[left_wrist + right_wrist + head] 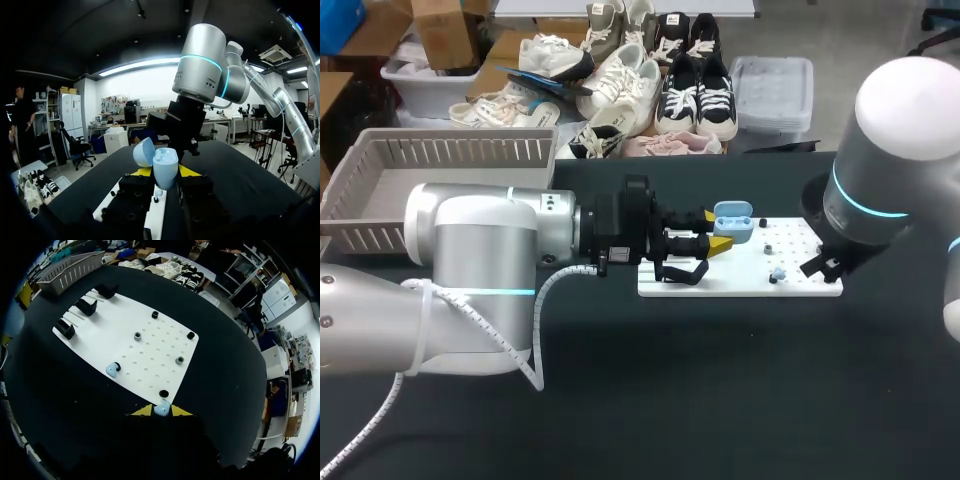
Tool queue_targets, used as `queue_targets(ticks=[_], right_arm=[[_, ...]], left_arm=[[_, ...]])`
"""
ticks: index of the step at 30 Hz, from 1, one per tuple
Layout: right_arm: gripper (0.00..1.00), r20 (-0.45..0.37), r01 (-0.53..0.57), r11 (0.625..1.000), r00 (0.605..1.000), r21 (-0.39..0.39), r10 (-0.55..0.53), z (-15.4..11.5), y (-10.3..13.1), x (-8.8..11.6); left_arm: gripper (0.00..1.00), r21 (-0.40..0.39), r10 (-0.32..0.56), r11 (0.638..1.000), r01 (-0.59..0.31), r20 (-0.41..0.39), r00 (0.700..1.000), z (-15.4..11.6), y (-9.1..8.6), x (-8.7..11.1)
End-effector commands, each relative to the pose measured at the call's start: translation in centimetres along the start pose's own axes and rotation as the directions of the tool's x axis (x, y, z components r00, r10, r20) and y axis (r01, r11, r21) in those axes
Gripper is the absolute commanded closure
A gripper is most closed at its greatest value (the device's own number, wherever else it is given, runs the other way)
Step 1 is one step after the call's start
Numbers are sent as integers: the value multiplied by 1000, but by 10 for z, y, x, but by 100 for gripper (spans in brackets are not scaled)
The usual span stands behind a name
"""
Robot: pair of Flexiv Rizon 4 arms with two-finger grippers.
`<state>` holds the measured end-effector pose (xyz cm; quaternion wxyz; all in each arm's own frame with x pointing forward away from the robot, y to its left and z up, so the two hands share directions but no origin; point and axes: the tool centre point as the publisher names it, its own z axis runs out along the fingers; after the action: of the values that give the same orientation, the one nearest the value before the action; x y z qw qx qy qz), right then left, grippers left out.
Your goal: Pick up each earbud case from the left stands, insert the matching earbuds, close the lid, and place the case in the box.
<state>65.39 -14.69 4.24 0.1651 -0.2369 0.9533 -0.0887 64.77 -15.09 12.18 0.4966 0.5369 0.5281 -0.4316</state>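
left wrist view: case (165, 169) upright, lid (144, 152) open; right jaws perhaps hold earbud (162, 409)

Head: high behind, looking down on worktop (720, 400). Left wrist: low, level, close over white pegboard (156, 220). Right wrist: above, facing down. Pegboard in all three.

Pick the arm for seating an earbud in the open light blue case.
Right. The right gripper pinches a small light blue earbud; the left gripper is shut on the light blue plastic earbud case, lid open, so it likely just presents it.
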Motion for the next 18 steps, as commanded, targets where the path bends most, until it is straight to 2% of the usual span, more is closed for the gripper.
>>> queue_targets(ticks=[1,4,10,11,15,18], right_arm=[[100,5,-3,1000,1000,7,3,-1,1,2],[100,2,-11,1000,1000,4,11,0,0,2],[100,-47,-162,987,986,15,163,2,-5,5],[100,-54,-197,980,979,2,197,1,-7,6],[100,-85,-296,952,950,75,301,-1,-8,9],[100,-99,-379,921,917,88,387,-4,-11,12]], left_arm=[[100,-6,1,1000,-1,2,1000,0,-1,1],[100,-6,1,1000,-1,2,1000,0,-1,1],[100,-6,1,1000,-1,2,1000,0,-1,1],[100,-6,1,1000,-1,2,1000,0,-1,1],[100,-6,1,1000,-1,2,1000,0,-1,1],[100,-6,1,1000,-1,2,1000,0,-1,1]])
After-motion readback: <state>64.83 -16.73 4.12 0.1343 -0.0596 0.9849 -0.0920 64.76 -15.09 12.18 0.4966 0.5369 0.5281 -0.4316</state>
